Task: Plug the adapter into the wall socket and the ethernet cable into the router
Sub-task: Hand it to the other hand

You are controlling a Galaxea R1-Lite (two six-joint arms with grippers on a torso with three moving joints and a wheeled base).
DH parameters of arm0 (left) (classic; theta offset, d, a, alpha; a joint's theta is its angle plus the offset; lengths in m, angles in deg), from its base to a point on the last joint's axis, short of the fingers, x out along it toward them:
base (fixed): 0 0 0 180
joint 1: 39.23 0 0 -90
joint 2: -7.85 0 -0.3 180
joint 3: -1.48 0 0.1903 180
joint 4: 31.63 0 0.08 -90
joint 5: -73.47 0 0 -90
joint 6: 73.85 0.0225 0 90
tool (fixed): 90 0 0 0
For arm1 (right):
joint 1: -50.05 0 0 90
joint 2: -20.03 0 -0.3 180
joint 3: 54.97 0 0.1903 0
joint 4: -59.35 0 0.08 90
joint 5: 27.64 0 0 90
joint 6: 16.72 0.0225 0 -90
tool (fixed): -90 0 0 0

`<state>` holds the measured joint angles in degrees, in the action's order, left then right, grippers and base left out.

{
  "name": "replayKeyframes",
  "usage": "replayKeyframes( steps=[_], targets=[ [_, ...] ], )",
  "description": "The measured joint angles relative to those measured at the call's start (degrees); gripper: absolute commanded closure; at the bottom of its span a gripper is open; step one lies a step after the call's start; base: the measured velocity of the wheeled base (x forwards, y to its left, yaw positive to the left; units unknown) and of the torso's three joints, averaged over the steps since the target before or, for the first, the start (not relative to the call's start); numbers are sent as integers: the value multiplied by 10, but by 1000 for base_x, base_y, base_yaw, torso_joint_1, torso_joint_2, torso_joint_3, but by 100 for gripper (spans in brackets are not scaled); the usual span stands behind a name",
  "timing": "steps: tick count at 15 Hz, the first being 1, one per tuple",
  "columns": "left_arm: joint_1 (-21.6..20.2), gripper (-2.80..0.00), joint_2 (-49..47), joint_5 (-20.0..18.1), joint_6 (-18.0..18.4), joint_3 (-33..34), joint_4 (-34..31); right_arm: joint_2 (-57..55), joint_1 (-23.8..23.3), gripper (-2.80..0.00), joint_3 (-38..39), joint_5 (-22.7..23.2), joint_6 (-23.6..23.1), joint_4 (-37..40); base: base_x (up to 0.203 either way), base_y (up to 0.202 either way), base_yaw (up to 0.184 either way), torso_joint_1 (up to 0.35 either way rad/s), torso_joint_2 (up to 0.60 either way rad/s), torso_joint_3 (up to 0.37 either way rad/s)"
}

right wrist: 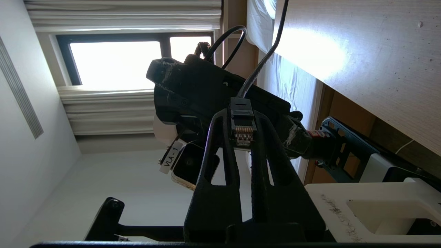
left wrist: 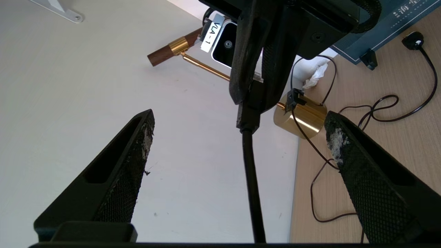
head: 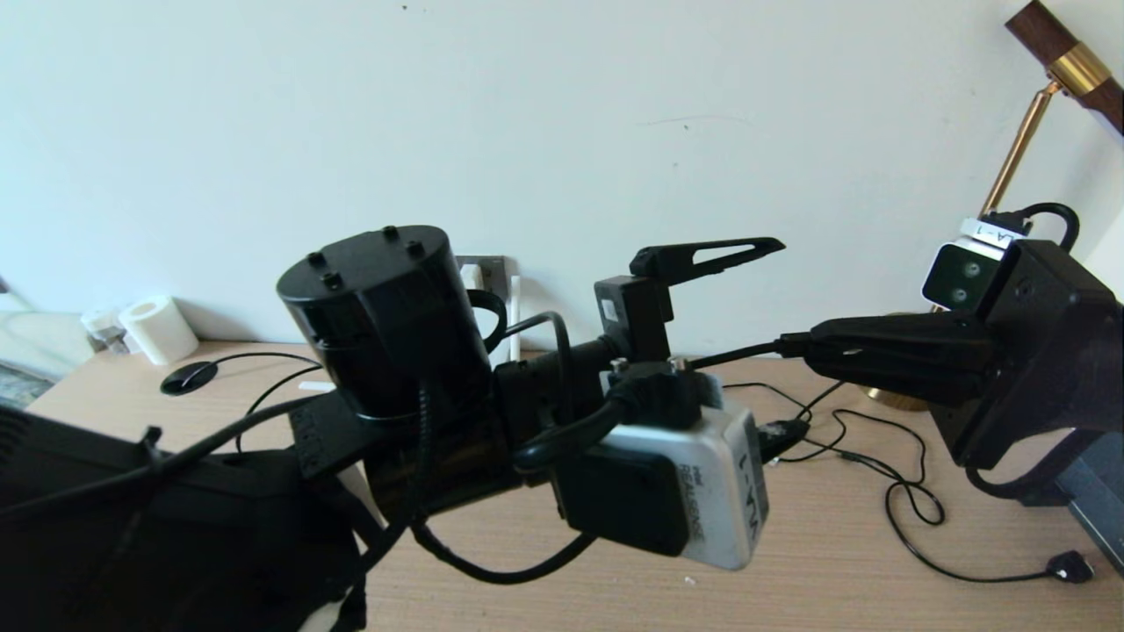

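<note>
While the left pincer (left wrist: 237, 137) gapes, the right pincer (right wrist: 244, 127) clamps the ethernet cable (right wrist: 243, 125).

Left pincer (left wrist: 237, 137) spread wide; right pincer (right wrist: 245, 137) clamped shut.

The desk (head: 825, 562) stood against the wall (head: 562, 114). The wall socket (head: 485, 268) sat low on that wall, partly hidden behind the left arm (head: 386, 351). The right gripper (head: 795, 347) hung above the desk on the right, with the ethernet cable (head: 738, 354) between its fingers. The left gripper (left wrist: 237, 137) faced it from the left, and the cable ran between its two fingers without touching them. A lamp (head: 1019, 158) stood behind the right gripper, and a paper roll (head: 158, 329) lay far left by the wall.
</note>
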<state>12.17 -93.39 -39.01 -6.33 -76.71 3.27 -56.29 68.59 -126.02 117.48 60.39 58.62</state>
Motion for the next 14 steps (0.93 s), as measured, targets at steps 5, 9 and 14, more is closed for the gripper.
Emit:
replayKeyframes(
  steps=[5,9,14],
  targets=[
    [0,0,-3,0,0,0,0,-3,1,0,0,0,0,0,0,0,0,0,0,0],
    [2,0,-5,0,0,0,0,-3,1,0,0,0,0,0,0,0,0,0,0,0],
    [3,0,-7,1,1,0,0,-2,2,0,1,0,0,0,0,0,0,0,0,0]
  ],
)
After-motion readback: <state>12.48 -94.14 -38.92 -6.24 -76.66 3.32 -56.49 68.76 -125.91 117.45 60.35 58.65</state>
